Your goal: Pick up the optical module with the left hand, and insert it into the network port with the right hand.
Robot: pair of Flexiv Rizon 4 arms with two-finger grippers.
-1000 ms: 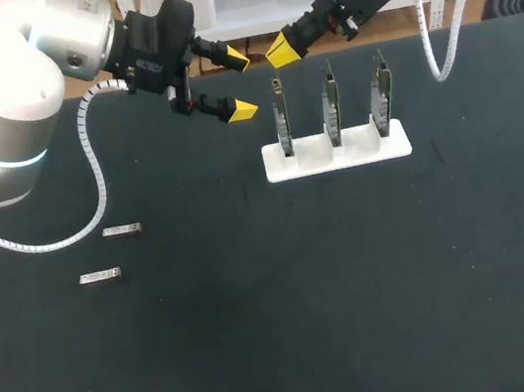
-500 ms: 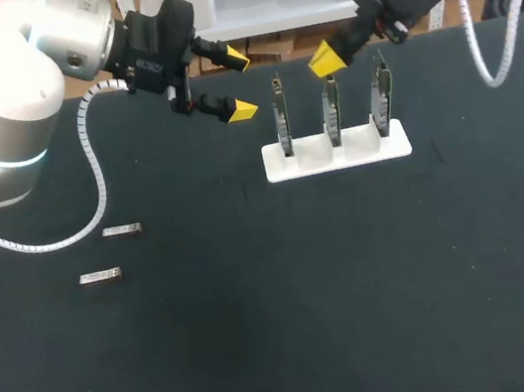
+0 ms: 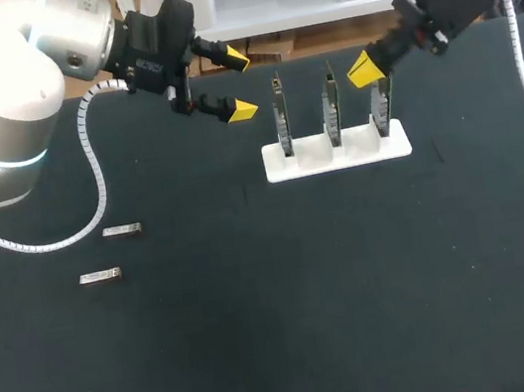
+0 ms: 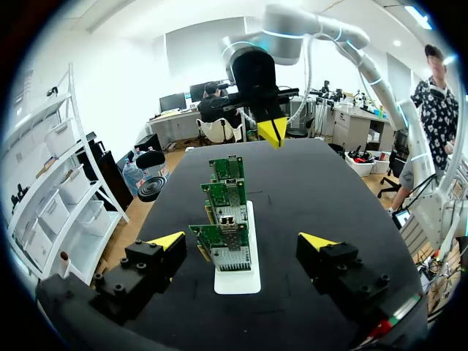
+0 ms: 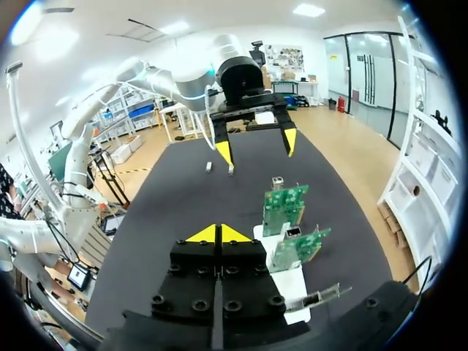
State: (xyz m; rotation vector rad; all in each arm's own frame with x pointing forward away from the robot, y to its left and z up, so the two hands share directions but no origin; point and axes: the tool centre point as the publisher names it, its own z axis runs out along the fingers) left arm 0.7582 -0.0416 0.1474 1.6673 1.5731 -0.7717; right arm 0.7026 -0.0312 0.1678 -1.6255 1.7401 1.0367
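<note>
Modules, two small metal bars: one optical module [image 3: 122, 230] and a second optical module [image 3: 100, 276] lie flat on the black table [image 3: 314, 328], on its left side, near each other, with nothing touching them.

Left gripper [image 3: 240, 84] hangs well apart from them, beside the white stand [image 3: 316, 157] that holds three upright network cards [image 3: 330, 104]. Its fingers are spread wide and hold nothing. Right gripper [image 3: 362, 70] sits by the top of the rightmost card with its yellow tips pressed together, empty.

Step in hand: left pick, not yet begun. Judgement: bring the left gripper over one module, set the fingers across its narrow width, and grip near one end so the plug end stays free for the right.

Versus one second ago: the right gripper has swung from close to the left gripper's tips, over the cards, to the right end of the stand. Left arm and modules are unchanged.
</note>
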